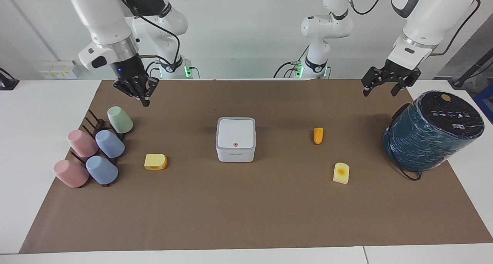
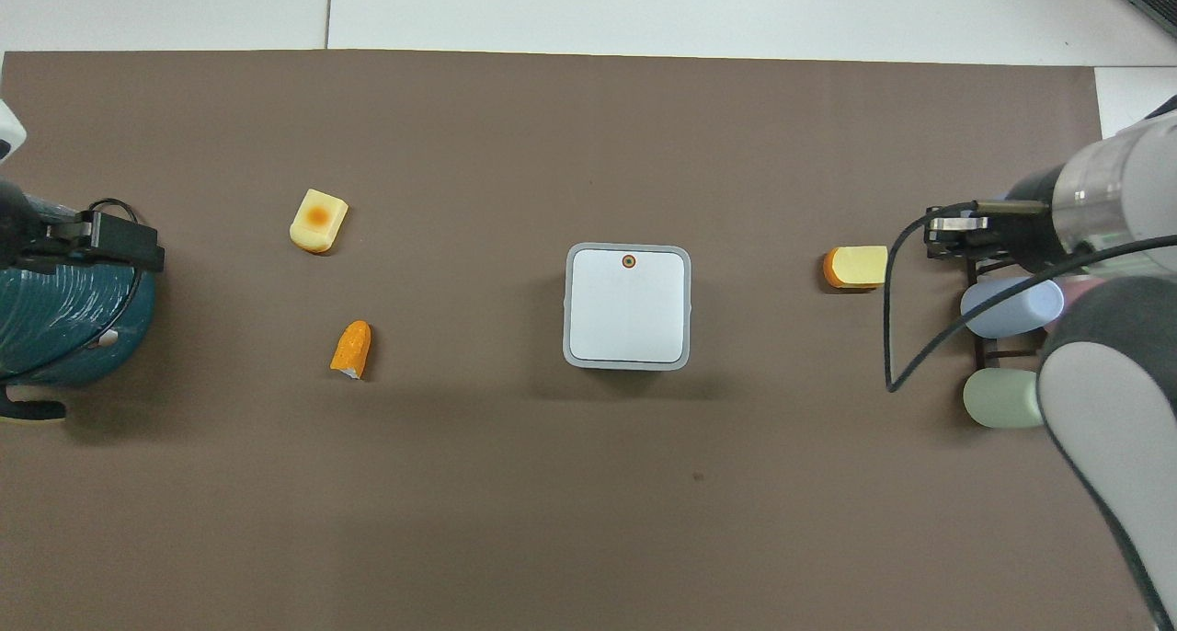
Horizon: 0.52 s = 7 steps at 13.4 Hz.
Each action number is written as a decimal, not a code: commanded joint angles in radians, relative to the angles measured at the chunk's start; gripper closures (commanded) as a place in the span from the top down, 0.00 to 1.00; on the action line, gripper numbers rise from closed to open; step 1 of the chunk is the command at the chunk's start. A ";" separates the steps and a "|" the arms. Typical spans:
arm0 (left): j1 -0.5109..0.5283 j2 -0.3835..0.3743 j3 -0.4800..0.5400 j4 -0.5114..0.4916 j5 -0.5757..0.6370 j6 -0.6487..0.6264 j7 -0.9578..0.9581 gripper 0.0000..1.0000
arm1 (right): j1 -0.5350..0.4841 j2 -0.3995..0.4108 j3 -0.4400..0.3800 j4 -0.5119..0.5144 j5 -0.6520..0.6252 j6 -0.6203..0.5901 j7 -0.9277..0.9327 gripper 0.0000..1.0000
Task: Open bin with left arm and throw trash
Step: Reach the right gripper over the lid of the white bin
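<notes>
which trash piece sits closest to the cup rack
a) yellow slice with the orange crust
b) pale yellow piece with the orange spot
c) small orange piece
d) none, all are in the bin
a: the yellow slice with the orange crust lies on the mat right beside the cup rack, while the other two pieces lie past the shut bin, toward the left arm's end.

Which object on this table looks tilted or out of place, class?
The dark teal wrapped cylinder at the left arm's end looks out of place, but stands upright on the brown mat. The white bin sits square, lid shut.
</notes>
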<state>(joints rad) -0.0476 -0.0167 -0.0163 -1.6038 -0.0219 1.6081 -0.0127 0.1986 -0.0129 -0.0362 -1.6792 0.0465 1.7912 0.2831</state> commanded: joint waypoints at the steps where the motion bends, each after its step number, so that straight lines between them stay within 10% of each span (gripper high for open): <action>1: 0.002 -0.009 0.001 -0.010 0.014 0.010 0.011 1.00 | 0.071 0.028 -0.001 -0.007 0.015 0.054 0.105 0.00; 7: 0.002 -0.009 0.001 -0.010 0.014 0.010 0.011 1.00 | 0.189 0.105 -0.001 -0.008 0.015 0.172 0.264 0.00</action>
<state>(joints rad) -0.0474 -0.0167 -0.0160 -1.6038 -0.0219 1.6084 -0.0127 0.3611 0.0689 -0.0343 -1.6816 0.0477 1.9143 0.4985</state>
